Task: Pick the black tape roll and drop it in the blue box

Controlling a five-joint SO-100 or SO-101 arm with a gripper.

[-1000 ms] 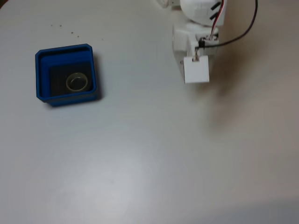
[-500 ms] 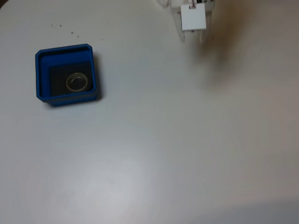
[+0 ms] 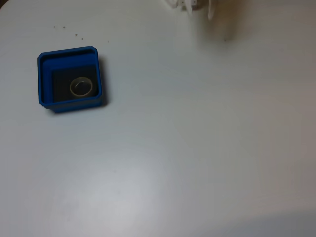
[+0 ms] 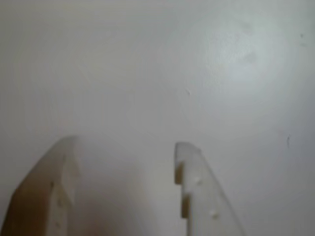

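The blue box [image 3: 43,89] sits at the left of the fixed view on the white table. Inside it, on the dark floor, lies the black tape roll [image 3: 81,87], flat, its pale inner core showing. At the top edge of the fixed view, far right of the box, a small part of my white gripper [image 3: 197,6] shows. The wrist view shows my gripper [image 4: 125,147] open, its two white fingers apart with nothing between them, over bare table.
The white table [image 3: 187,148] spreads out on every side of the box. A few small dark specks [image 3: 69,30] lie behind the box.
The arm has drawn back toward the top edge of the fixed view and almost left it. The box and the roll inside it have not moved.
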